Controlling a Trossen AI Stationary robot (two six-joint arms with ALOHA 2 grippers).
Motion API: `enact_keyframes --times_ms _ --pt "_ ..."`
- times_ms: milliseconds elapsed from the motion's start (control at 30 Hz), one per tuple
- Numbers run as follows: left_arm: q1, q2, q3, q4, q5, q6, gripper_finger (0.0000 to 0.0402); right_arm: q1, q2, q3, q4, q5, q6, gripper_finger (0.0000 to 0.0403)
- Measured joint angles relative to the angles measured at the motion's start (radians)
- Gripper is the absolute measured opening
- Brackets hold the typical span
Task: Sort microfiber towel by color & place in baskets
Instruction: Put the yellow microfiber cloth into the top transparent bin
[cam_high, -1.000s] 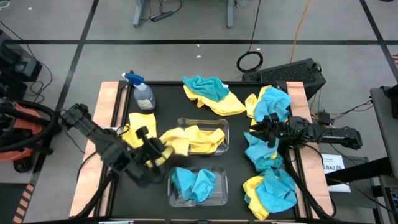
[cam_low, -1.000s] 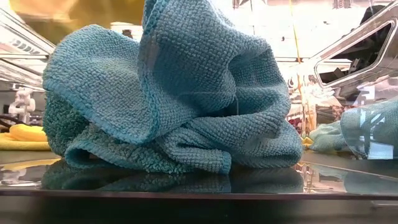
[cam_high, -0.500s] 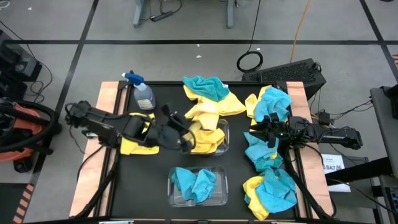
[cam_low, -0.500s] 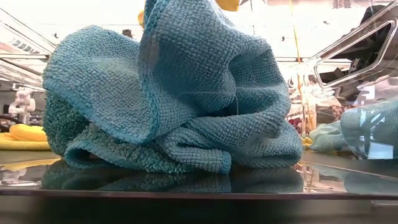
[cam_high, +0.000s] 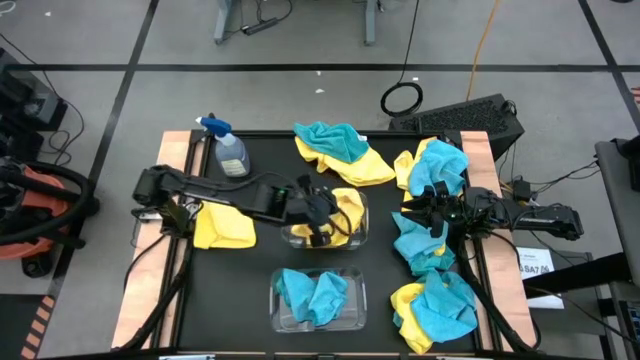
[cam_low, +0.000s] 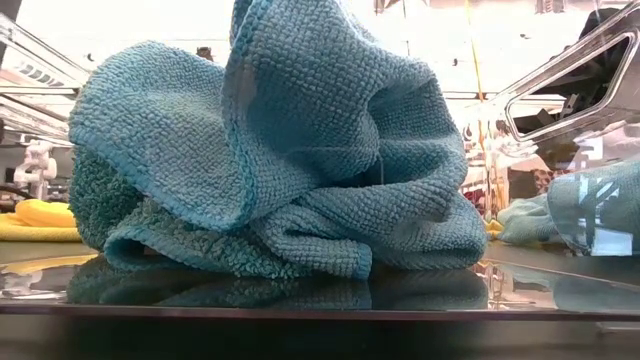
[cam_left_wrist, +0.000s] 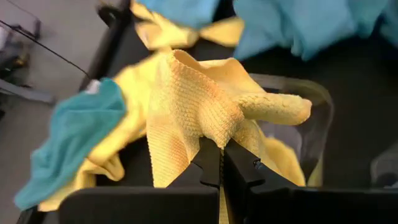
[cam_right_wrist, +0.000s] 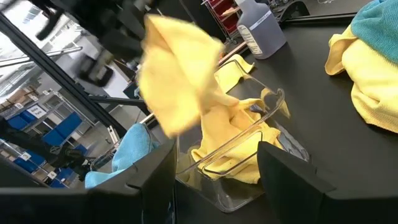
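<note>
My left gripper (cam_high: 320, 212) (cam_left_wrist: 219, 149) reaches from the table's left over the far clear basket (cam_high: 357, 236), shut on a yellow towel (cam_left_wrist: 199, 99) (cam_right_wrist: 180, 68). That basket (cam_right_wrist: 239, 163) holds other yellow towels. The near basket (cam_high: 283, 318) holds teal towels (cam_high: 315, 295), which fill the low view (cam_low: 280, 150). Loose towels lie on the table: one yellow (cam_high: 225, 227) at the left, yellow and teal heaps at the far side (cam_high: 340, 150) and along the right edge (cam_high: 432, 300). My right gripper (cam_high: 428, 215) (cam_right_wrist: 214, 171) waits open at the right edge. My left gripper pinches a bunched fold of the yellow towel (cam_left_wrist: 211, 127) between its two fingers, several layers gathered together. The fingers come slanting down from the table's left. The towel hangs slack and lifted clear above the far basket's rim (cam_right_wrist: 249, 134).
A clear spray bottle with a blue trigger (cam_high: 230, 152) stands at the far left of the black mat. Teal towels (cam_high: 420, 245) lie right by my right gripper. Bare mat (cam_high: 240, 285) shows left of the near basket.
My left gripper, shut on the yellow towel throughout, has swung from the near left of the mat toward the table's right and a little toward the far edge. The towel has travelled with it, lifted clear, and now hangs over the far basket.
</note>
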Motion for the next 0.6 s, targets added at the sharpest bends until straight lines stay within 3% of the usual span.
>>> enact_keyframes --times_ms 600 --pt "0.082 0.272 -0.001 -0.146 0.279 -0.036 0.0006 0.000 0.000 0.000 0.000 0.000 0.000 0.0215"
